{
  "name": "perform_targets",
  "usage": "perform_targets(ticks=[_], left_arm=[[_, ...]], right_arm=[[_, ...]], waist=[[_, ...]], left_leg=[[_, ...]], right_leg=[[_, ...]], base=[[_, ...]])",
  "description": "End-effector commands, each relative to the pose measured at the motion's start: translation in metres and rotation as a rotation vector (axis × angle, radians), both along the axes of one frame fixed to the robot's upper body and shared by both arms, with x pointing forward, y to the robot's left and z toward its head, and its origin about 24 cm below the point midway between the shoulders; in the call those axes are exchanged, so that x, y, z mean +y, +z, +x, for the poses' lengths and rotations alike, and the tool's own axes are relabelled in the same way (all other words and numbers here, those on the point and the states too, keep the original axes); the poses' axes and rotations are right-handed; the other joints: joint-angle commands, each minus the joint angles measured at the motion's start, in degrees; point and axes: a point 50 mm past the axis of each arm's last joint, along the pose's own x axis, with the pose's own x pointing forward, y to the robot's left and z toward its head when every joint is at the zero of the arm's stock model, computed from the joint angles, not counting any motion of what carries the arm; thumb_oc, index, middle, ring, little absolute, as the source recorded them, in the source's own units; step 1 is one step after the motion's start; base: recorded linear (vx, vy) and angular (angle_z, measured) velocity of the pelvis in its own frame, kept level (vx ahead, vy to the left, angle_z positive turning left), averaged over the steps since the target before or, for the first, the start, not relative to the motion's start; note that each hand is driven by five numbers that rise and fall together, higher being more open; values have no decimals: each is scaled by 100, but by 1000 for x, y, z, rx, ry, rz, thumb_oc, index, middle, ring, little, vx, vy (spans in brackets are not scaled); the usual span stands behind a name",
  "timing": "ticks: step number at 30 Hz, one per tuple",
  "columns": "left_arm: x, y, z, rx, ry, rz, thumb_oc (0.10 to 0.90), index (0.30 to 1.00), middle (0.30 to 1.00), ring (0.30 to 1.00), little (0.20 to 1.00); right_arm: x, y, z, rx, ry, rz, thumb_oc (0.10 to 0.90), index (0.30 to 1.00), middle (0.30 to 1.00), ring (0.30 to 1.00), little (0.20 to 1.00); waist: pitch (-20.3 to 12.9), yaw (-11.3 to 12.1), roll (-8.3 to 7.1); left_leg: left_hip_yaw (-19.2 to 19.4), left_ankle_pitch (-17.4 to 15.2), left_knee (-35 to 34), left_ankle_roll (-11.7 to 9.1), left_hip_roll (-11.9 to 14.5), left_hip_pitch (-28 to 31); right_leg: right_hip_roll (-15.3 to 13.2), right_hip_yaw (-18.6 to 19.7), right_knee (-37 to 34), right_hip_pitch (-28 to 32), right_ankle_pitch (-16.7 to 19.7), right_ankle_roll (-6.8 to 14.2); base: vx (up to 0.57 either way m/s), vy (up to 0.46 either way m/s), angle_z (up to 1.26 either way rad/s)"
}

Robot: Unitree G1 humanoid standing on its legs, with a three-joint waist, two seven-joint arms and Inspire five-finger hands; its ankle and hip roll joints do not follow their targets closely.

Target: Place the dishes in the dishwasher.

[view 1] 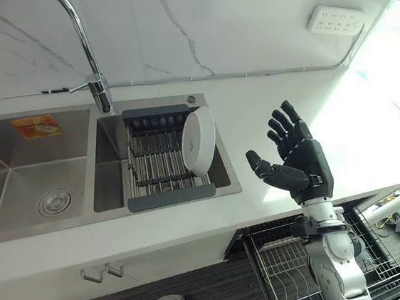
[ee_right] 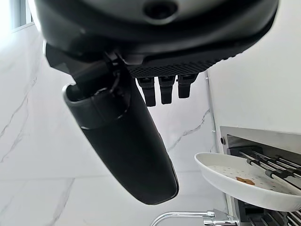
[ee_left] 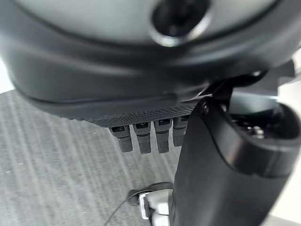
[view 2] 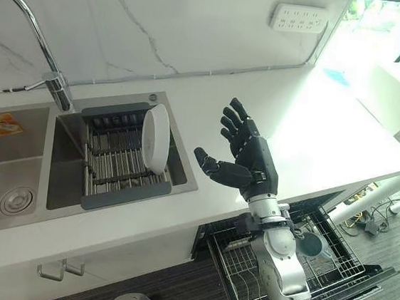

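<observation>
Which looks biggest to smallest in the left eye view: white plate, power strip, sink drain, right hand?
1. right hand, open above the counter, though nearer the camera
2. white plate, on edge in the sink rack
3. and 4. power strip and sink drain, too alike to rank

White plate [view 1: 199, 140], grey-veined marble wall [view 1: 199, 21]

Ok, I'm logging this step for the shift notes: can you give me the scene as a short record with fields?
dish: white plate standing on edge in the drying rack
rack location: right basin of the sink
right hand: open, raised over the countertop, apart from the plate
left hand: fingers straight, over the floor
dishwasher rack: pulled out below the counter
</observation>
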Motion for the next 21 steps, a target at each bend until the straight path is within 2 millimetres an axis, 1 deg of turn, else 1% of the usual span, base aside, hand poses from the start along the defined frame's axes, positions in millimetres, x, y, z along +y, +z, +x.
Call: perform_targets(ticks=[1,11,13,17,21], left_arm=[[3,1,3,2,-46,4,800,900,900,900,900],[4,1,4,22,-94,4,800,900,900,900,900],[5,1,4,26,-105,1,800,900,900,900,900],[6,1,4,31,-123,1,800,900,900,900,900],[7,1,2,42,-135,6,800,900,900,900,900]], right_arm=[[-4,57,7,-257,-8,54,800,900,900,900,900],[4,45,25,-136,29,67,800,900,900,900,900],[8,42,30,-111,23,65,800,900,900,900,900],[8,39,35,-84,-2,67,800,900,900,900,900],[8,35,39,-61,-11,82,800,900,900,900,900]], waist=[[-206,250,79],[-286,413,43],[-300,457,45],[-309,513,45],[-310,612,49]], left_leg=[[-345,-441,-612,-409,306,501],[-501,-422,-612,-424,252,542],[-503,-402,-612,-434,263,538],[-498,-381,-612,-441,270,524],[-618,-373,-612,-431,210,508]], right_leg=[[-222,-24,468,-54,-475,348],[-210,-112,468,56,-492,343],[-240,-185,468,97,-474,339],[-297,-292,468,147,-429,349],[-317,-340,468,191,-401,351]], base=[[0,0,0],[18,-3,2],[49,11,14],[33,6,15],[40,-4,14]])
